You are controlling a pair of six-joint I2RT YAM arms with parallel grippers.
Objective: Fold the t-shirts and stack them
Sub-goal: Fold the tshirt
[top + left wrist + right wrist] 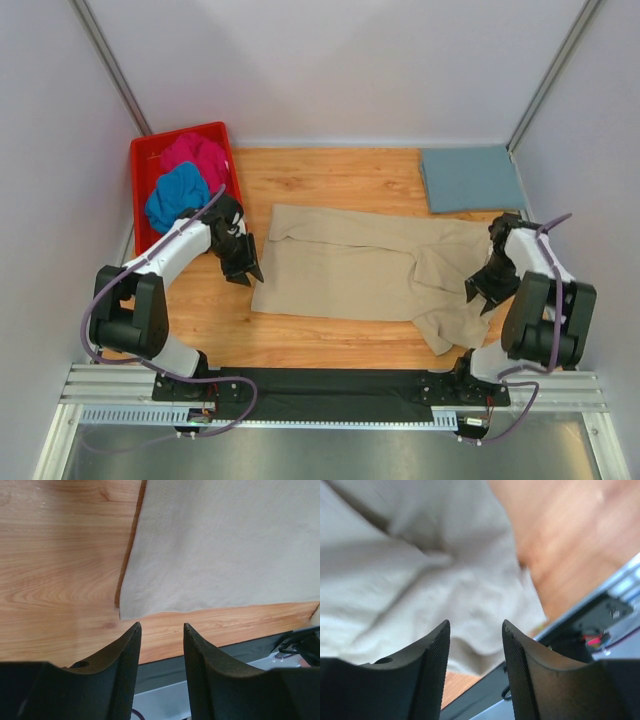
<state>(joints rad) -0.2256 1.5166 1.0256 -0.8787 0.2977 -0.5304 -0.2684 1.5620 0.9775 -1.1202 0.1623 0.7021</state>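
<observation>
- beige t-shirt (360,270) lies spread flat mid-frame on the table (320,180), right end rumpled with a sleeve flopping toward the bottom edge, so it looks like the one laid out for folding
- grey-blue t-shirt (470,178) sits folded in the upper right, probably the start of the stack
- magenta t-shirt (198,155) and bright blue t-shirt (175,195) are bunched in the red bin (145,160) at upper left, looks like they're waiting their turn
- left gripper (244,266) hovers just off the beige shirt's left hem corner, jaws moderately apart, nothing between them
- right gripper (482,290) hangs over the rumpled right end, jaws parted to a similar middling gap, gripping nothing; can't tell if the tips touch the cloth
</observation>
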